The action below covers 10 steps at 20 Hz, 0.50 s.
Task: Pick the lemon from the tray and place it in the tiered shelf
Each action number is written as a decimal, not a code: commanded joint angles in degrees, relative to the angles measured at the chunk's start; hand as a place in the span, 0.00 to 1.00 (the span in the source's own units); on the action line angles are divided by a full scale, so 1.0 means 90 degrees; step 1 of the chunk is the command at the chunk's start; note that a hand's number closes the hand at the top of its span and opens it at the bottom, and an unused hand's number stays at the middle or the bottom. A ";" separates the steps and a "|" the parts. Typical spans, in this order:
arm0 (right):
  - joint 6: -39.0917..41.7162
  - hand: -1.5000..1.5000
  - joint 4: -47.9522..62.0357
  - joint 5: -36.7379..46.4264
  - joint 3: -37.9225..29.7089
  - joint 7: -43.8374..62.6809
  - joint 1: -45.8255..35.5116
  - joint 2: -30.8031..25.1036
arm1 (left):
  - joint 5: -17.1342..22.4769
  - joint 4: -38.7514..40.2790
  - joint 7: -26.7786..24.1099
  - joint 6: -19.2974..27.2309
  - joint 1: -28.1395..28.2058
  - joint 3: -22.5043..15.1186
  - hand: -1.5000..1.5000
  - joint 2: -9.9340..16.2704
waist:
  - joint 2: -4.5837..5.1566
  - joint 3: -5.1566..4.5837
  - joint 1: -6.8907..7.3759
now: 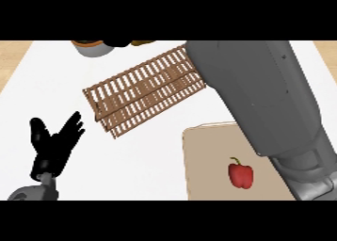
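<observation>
Left hand (54, 141) resting at lower left, fingers spread wide, holding nothing. Up and right of it, tiered shelf (145, 89) lying tilted: brown slatted wood, nothing showing in it. Farther right, beige tray (206, 160), flat with rounded corners, carrying glossy red bell pepper (241, 174). Grey right forearm (268, 99) crossing over tray toward shelf's far end; right hand hidden, state unclear. Lemon barely showing at top edge.

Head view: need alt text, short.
A large grey right forearm reaches up across a white counter past a brown slatted shelf; its hand is hidden. A red pepper lies on a tan tray, and the open left hand rests at lower left.
</observation>
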 commanded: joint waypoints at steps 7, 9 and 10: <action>-0.0612 1.00 0.1699 0.0461 -0.0234 -0.1276 -0.0416 0.0039 | -0.0069 -0.0200 0.0127 0.0090 0.0034 -0.0066 0.50 -0.0144 | -0.0003 0.0002 -0.0014; -0.1081 1.00 0.2315 0.0648 -0.0289 -0.1512 -0.0722 0.0221 | 0.0017 0.0062 -0.0026 -0.0087 -0.0153 0.0039 0.50 -0.0047 | 0.0018 -0.0002 0.0031; -0.1150 1.00 0.2510 0.0701 -0.0273 -0.1926 -0.0594 0.0124 | -0.0131 0.0044 0.0210 0.0106 -0.0310 -0.0039 0.50 -0.0084 | 0.0026 0.0000 0.0031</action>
